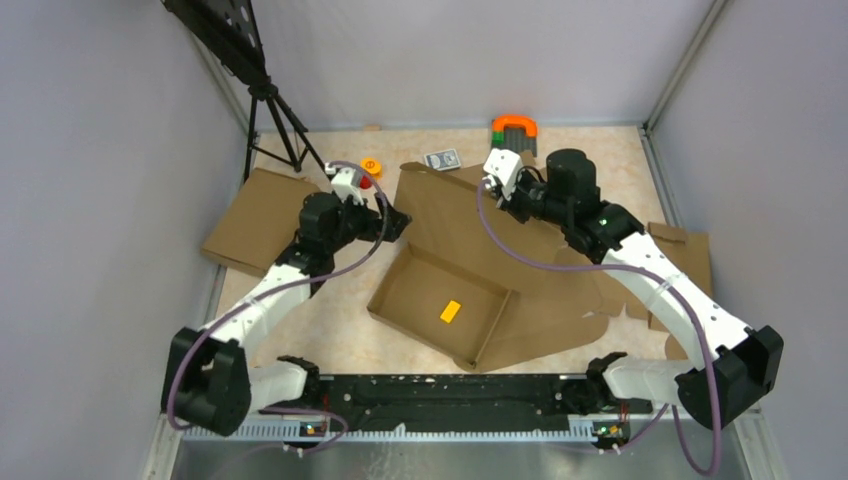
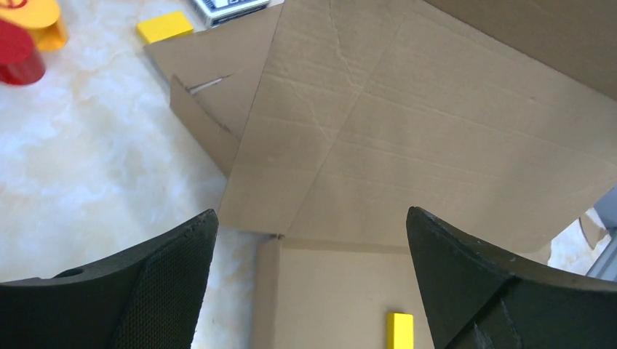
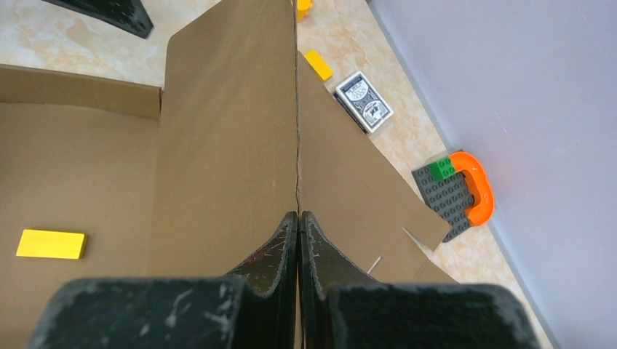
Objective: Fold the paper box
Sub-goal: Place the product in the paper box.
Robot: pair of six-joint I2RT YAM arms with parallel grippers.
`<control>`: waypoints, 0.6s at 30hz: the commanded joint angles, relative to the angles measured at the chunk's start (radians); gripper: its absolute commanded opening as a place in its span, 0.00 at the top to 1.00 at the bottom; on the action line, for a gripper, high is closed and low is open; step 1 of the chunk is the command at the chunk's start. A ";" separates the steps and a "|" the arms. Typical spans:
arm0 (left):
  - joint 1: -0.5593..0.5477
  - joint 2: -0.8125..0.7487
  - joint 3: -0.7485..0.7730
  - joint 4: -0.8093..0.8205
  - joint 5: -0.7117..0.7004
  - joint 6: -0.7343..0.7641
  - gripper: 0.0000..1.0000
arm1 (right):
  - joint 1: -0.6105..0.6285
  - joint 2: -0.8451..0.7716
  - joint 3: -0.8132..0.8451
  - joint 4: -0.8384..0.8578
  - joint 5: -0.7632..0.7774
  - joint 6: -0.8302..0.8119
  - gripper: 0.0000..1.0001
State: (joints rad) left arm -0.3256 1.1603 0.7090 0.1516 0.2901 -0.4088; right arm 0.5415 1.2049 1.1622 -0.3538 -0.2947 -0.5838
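A pale marbled counter [image 1: 340, 330] carried the paper box [image 1: 430, 285], a large brown corrugated cardboard die-cut sheet, at its centre. The box's near part stood up as a shallow tray and its far panels tilted upward. A plain brown cardboard slab [image 1: 255, 220] lay well to the box's left. The left hand [image 2: 311, 212] hung spread wide over the box's far-left tray corner, holding nothing. The right hand [image 3: 298, 216], fingers pressed together, met the ridge of the box's far flap. A small yellow rectangular block [image 1: 450, 311] rested inside the box's tray.
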 commanded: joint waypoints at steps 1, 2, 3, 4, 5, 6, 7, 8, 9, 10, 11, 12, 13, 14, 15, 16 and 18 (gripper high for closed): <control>0.045 0.107 -0.008 0.324 0.143 0.094 0.01 | 0.006 -0.019 0.038 0.040 -0.032 -0.001 1.00; 0.058 0.136 0.010 0.333 0.166 0.095 0.01 | 0.007 -0.018 0.038 0.040 -0.033 -0.001 1.00; 0.070 0.168 0.033 0.321 0.194 0.093 0.02 | 0.007 -0.016 0.038 0.040 -0.037 0.002 1.00; 0.080 0.196 0.065 0.305 0.223 0.086 0.02 | 0.007 -0.016 0.039 0.040 -0.041 0.004 1.00; 0.087 0.220 0.095 0.284 0.255 0.082 0.02 | 0.007 -0.016 0.040 0.040 -0.045 0.005 1.00; 0.093 0.253 0.135 0.260 0.290 0.089 0.04 | 0.007 -0.018 0.040 0.042 -0.046 0.008 1.00; 0.092 0.278 0.156 0.233 0.317 0.092 0.05 | 0.007 -0.018 0.039 0.044 -0.045 0.008 1.00; 0.092 0.299 0.193 0.206 0.343 0.096 0.07 | 0.006 -0.017 0.042 0.045 -0.043 0.008 1.00; 0.092 0.318 0.213 0.182 0.363 0.096 0.08 | 0.007 -0.015 0.044 0.047 -0.037 0.012 1.00; 0.092 0.333 0.225 0.174 0.387 0.095 0.09 | 0.007 -0.013 0.045 0.050 -0.033 0.016 1.00; 0.094 0.346 0.230 0.178 0.412 0.091 0.10 | 0.007 -0.011 0.045 0.052 -0.032 0.016 1.00; 0.094 0.360 0.236 0.189 0.436 0.088 0.11 | 0.007 -0.007 0.046 0.053 -0.032 0.019 1.00; 0.094 0.372 0.242 0.196 0.469 0.083 0.13 | 0.006 -0.003 0.045 0.055 -0.033 0.020 1.00; 0.094 0.388 0.251 0.197 0.501 0.078 0.18 | 0.007 -0.001 0.044 0.057 -0.032 0.022 1.00; 0.094 0.400 0.264 0.188 0.522 0.071 0.24 | 0.007 0.002 0.046 0.060 -0.032 0.024 1.00; 0.094 0.408 0.273 0.167 0.536 0.064 0.31 | 0.006 0.005 0.046 0.063 -0.031 0.027 1.00; 0.094 0.403 0.280 0.135 0.541 0.059 0.45 | 0.007 0.009 0.048 0.072 -0.020 0.039 1.00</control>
State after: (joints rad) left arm -0.2333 1.5513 0.9455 0.3149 0.7128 -0.3420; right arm 0.5415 1.2057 1.1622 -0.3424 -0.3058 -0.5686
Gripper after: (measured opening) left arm 0.659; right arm 0.006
